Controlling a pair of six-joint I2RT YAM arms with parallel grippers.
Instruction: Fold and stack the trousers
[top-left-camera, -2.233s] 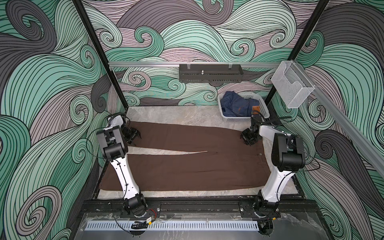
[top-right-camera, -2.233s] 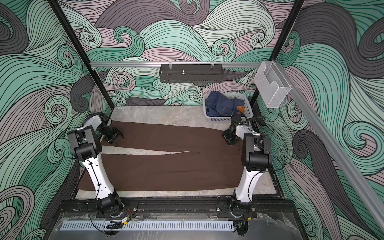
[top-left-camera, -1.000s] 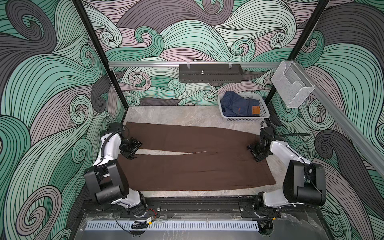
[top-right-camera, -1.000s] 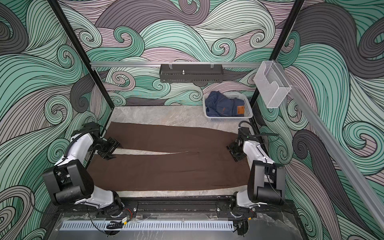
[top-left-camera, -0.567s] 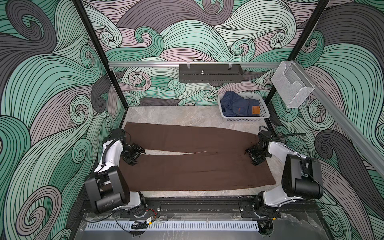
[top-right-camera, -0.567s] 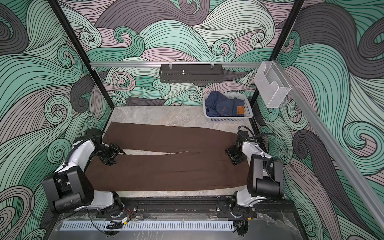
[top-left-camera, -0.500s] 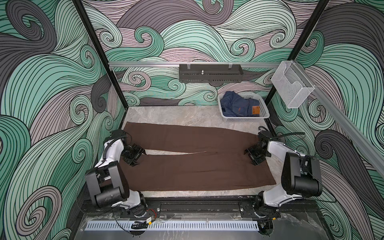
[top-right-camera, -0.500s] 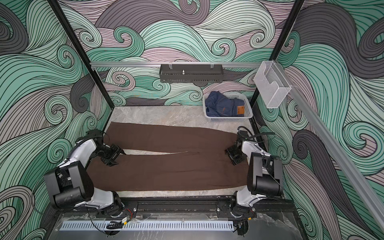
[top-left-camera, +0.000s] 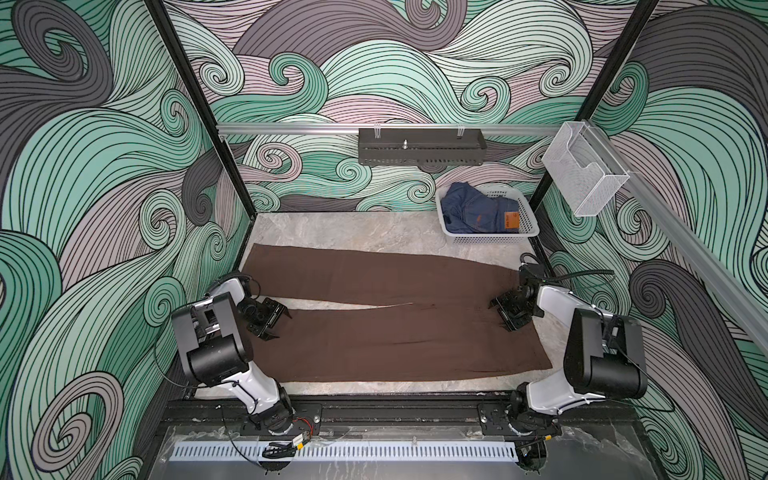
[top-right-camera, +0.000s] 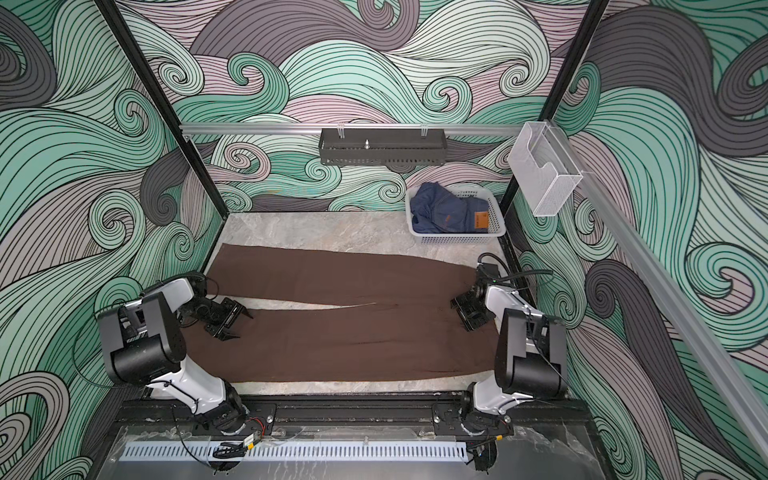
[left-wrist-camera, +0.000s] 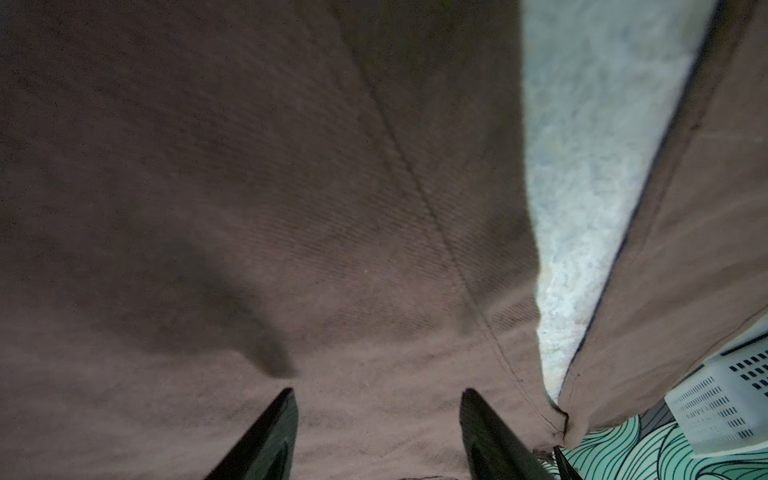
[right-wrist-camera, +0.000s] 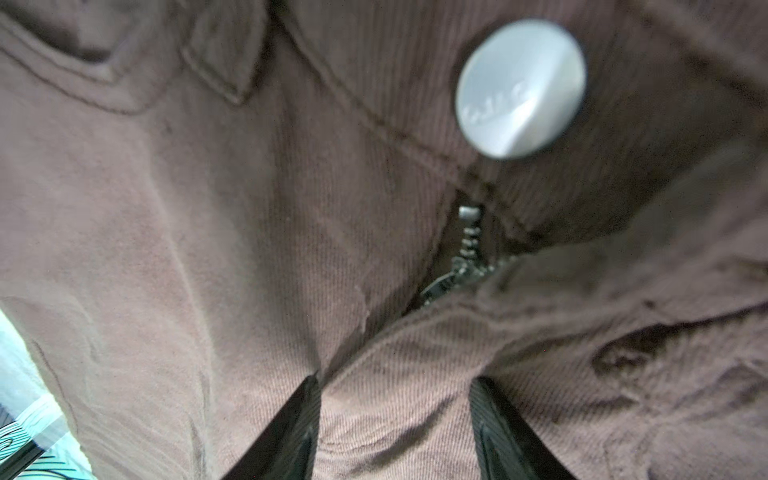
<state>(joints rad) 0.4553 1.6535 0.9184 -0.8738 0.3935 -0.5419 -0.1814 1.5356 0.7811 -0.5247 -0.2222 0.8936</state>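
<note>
Lying flat across mid-frame, the trousers (top-left-camera: 395, 336) cover the table (top-left-camera: 353, 232), legs left, waist right. The left gripper (top-left-camera: 278, 323), jaws apart, is over the near leg's left end; the right gripper (top-left-camera: 500, 316), jaws apart, is at the zip. A basket (top-left-camera: 490, 240) of jeans (top-left-camera: 471, 210) stands upper right.

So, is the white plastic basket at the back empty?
No, a crumpled dark blue denim garment with an orange patch lies inside the white plastic basket.

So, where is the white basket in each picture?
Top view: white basket at the table's far right corner.
Top view: same corner.
Left wrist: partly seen, beyond the brown trousers.
Right wrist: not in it.
Shared landmark: the brown trousers.
</note>
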